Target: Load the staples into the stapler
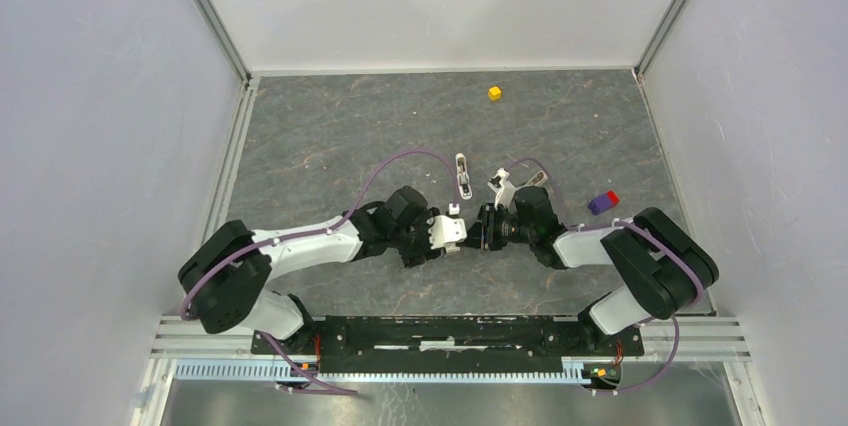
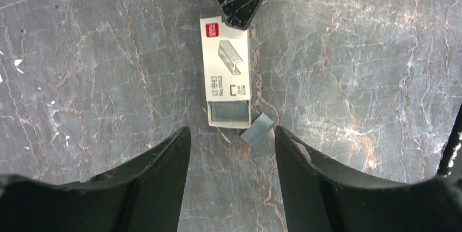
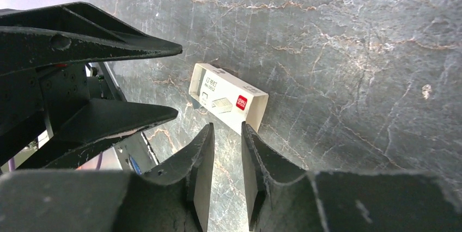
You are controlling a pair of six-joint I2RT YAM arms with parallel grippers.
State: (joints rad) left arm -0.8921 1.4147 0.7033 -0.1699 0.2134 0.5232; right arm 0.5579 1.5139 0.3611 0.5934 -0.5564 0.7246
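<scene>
A pale staple box (image 2: 225, 60) lies flat on the table, its tray slid out with grey staples (image 2: 230, 113) packed in it. A short loose strip of staples (image 2: 257, 129) lies tilted on the table just beside the tray. My left gripper (image 2: 231, 134) is open, its tips on either side of the tray end and the loose strip, touching neither. My right gripper (image 3: 227, 128) is narrowly open with nothing between its fingers, right at the box's (image 3: 229, 98) other end. The white stapler (image 1: 462, 176) lies on the table beyond both grippers.
A yellow cube (image 1: 494, 93) sits near the back wall. A purple and red block (image 1: 603, 202) lies behind the right arm. The two grippers (image 1: 468, 231) face each other closely at mid-table. White walls enclose the table on three sides.
</scene>
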